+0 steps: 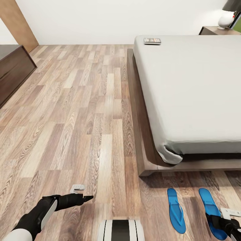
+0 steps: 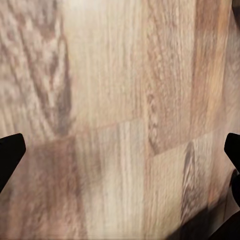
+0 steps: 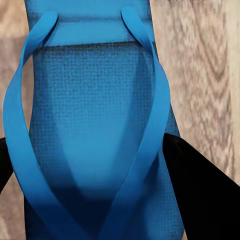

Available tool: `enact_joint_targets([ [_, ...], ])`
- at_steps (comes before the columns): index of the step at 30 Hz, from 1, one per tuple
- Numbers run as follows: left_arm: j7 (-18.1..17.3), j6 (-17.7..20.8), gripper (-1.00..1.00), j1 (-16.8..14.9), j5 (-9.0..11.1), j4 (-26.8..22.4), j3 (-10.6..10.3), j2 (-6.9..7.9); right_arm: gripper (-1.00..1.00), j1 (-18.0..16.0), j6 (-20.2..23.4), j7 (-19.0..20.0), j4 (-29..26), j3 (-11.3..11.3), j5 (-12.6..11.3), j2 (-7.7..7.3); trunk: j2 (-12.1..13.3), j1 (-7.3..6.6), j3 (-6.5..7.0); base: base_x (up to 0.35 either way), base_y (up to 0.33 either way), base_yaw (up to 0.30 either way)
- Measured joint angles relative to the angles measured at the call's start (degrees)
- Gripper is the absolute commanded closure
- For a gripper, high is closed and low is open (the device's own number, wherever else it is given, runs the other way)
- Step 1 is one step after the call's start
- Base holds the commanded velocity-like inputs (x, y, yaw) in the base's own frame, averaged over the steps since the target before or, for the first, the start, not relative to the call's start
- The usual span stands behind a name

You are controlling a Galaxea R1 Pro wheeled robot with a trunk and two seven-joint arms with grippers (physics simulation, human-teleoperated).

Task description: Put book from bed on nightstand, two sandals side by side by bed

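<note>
Head view: book (image 1: 152, 41) on bed (image 1: 194, 90) far corner; two sandals (image 1: 176, 210) side by side near; right gripper (image 3: 95, 165) jaws seemingly straddling right sandal (image 3: 95, 125); left gripper (image 2: 120, 155) jaws wide, empty.

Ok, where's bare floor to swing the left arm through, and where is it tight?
Bare planks run from the bed frame over to the dark cabinet; the left gripper hangs there. It is tight at the bed's foot: two sandals, with the right gripper over one.

sandals (image 1: 176, 211): bright blue
mattress (image 1: 194, 87): pale grey-white
bed frame (image 1: 140, 140): dark brown
floor (image 1: 77, 110): grey-brown wood planks
wall (image 1: 117, 16): white
</note>
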Motion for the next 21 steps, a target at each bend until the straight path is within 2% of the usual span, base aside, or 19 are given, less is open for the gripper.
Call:
enact_joint_targets([
  [5, 0.0, 0.0, -1.0, 0.0, 0.0, 0.0, 0.0, 0.0, 1.0, 0.0, -0.1, 0.1, -0.1, 0.0, 0.0, -0.11, 0.0, 0.0, 0.0, 0.0, 0.0, 0.0],
  [21, 0.0, 0.0, -1.0, 0.0, 0.0, 0.0, 0.0, -0.44, 1.0, 0.0, -0.5, 0.1, -0.1, -0.3, 0.0, -0.17, -0.2, 0.42, -3.54, 0.0, 0.0, 0.0],
])
